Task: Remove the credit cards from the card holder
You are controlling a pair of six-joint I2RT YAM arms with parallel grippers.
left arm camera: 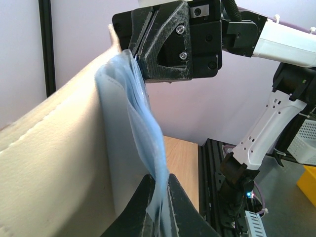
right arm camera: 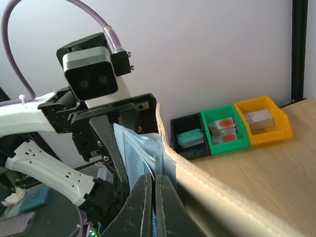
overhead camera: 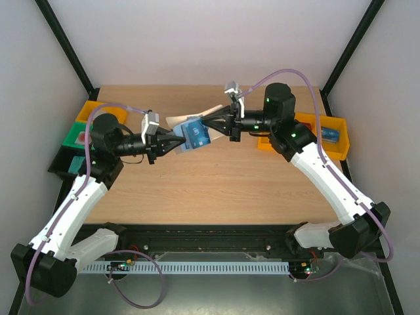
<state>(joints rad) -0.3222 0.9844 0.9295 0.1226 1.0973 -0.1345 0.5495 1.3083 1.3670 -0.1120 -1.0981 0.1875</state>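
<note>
The card holder [overhead camera: 190, 131] hangs open above the table's far middle, held between both arms. Its outside is pale beige [left arm camera: 49, 163] and its inside pockets are blue [left arm camera: 143, 128]. My left gripper [overhead camera: 178, 140] is shut on a blue inner pocket layer from the left, seen close in its wrist view [left arm camera: 158, 180]. My right gripper [overhead camera: 205, 125] is shut on another blue pocket edge from the right [right arm camera: 151, 178]. A darker blue rectangle [right arm camera: 134, 150] sits inside a clear pocket; it is one of the credit cards. No card shows outside the holder.
Yellow [overhead camera: 88, 110], green [overhead camera: 77, 136] and black [overhead camera: 65, 161] bins line the left table edge, holding small cards and blocks [right arm camera: 222, 129]. Yellow bins [overhead camera: 331, 134] stand at the right edge under the right arm. Black frame posts rise at both back corners.
</note>
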